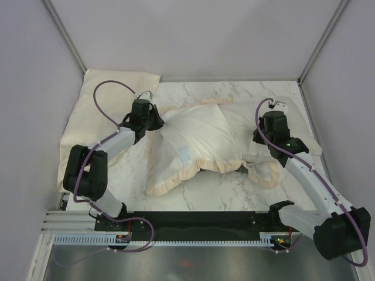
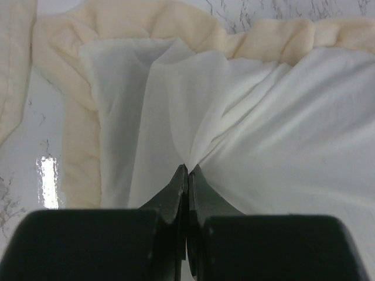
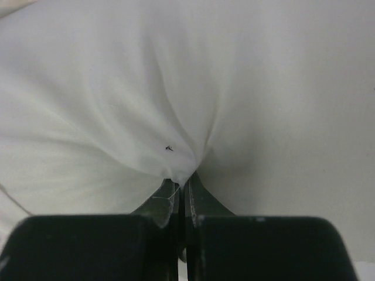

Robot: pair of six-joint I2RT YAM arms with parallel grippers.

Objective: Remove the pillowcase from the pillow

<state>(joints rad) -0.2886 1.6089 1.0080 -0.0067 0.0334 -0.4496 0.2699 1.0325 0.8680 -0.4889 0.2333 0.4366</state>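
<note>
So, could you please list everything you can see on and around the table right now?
pillowcase: one, whitish with cream frill, table centre
pillow: one, off-white, emerging from the pillowcase on the right
cloth: one, pale yellow, far left corner
table: one, white marble, under everything
cables: two, purple, one along each arm
left end effector: one, black, shut on the pillowcase near its frill
right end effector: one, black, shut on plain white fabric, apparently the pillow
</note>
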